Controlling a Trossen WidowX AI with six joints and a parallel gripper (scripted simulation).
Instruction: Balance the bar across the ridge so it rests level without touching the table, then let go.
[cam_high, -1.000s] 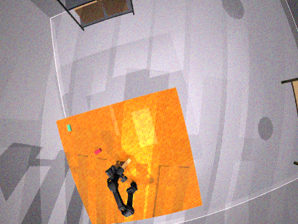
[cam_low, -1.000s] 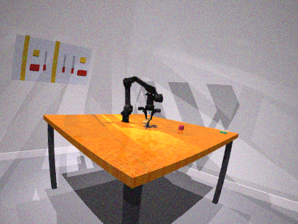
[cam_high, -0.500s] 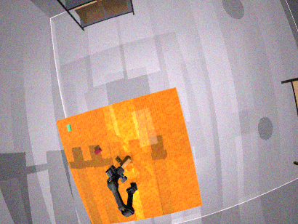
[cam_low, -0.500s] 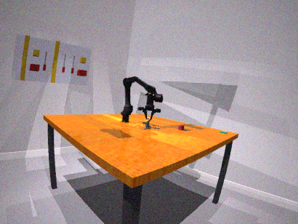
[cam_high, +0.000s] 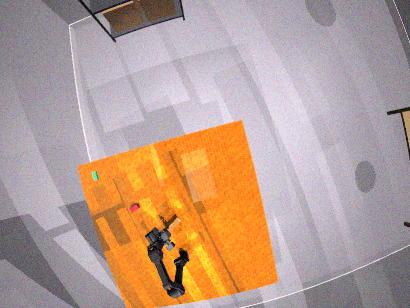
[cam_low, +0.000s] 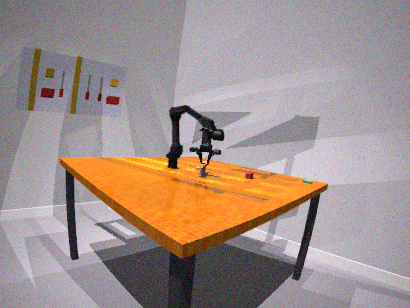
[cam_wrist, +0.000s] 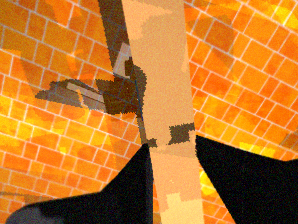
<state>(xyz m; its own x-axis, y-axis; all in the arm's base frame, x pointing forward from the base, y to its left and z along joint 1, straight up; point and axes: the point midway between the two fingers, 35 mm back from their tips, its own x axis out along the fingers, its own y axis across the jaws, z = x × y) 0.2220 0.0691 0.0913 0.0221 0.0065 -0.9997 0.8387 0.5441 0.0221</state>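
The bar (cam_wrist: 160, 75) (cam_high: 174, 224) is long, flat and light wood-coloured. In the wrist view it runs from the top edge down between the fingers and out at the bottom. My gripper (cam_wrist: 170, 144) (cam_low: 204, 162) is shut on the bar, one black finger on each side, low over the table. The ridge is mostly hidden under the bar; a small bluish shape, apparently the ridge (cam_low: 203, 173), shows just below the fingertips in the exterior view, and a thin blue line runs along the bar's left edge in the wrist view. Whether bar and ridge touch is too small to tell.
A red block (cam_high: 135, 207) (cam_low: 249, 175) lies on the orange table (cam_high: 240, 200) (cam_low: 165, 215), beyond the gripper from the arm's base. A flat green piece (cam_high: 95, 176) (cam_low: 307, 182) lies near the table's far corner. Dark shadows cross the table around the gripper.
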